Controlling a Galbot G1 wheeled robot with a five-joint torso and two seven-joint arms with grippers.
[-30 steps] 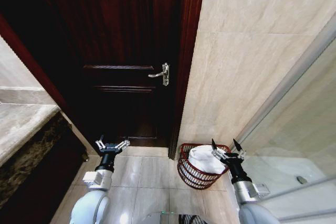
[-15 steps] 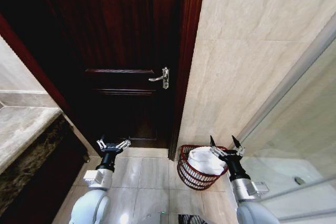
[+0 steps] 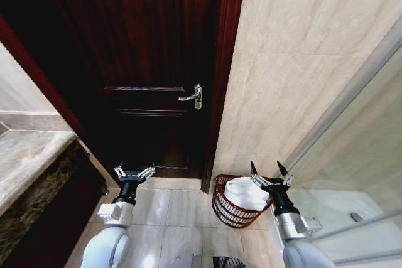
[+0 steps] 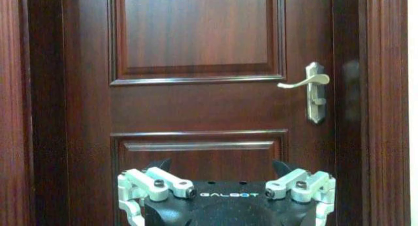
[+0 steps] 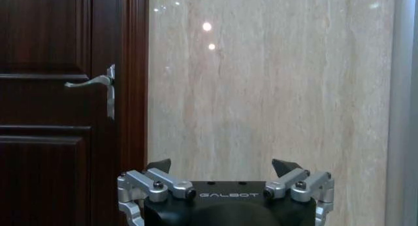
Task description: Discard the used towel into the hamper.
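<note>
The right gripper point(image 3: 271, 174) hangs spread wide and empty over the right rim of the hamper point(image 3: 227, 206). In the head view the white towel point(image 3: 246, 191) lies inside the hamper, just below and left of it. The right wrist view faces the tiled wall point(image 5: 267, 89) and the door handle point(image 5: 98, 84). The left gripper point(image 3: 134, 172), also wide and empty, faces the door point(image 4: 196, 89); the hamper's far rim shows behind the towel.

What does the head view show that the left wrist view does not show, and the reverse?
Head view alone: the small dark red-brown woven hamper on the tiled floor, holding the white towel; the right end effector open just above it; the beige stone wall.

Left wrist view alone: a close look at the door's upper recessed panel.

Both: the dark wooden door, its silver lever handle, and the open left end effector facing that door.
</note>
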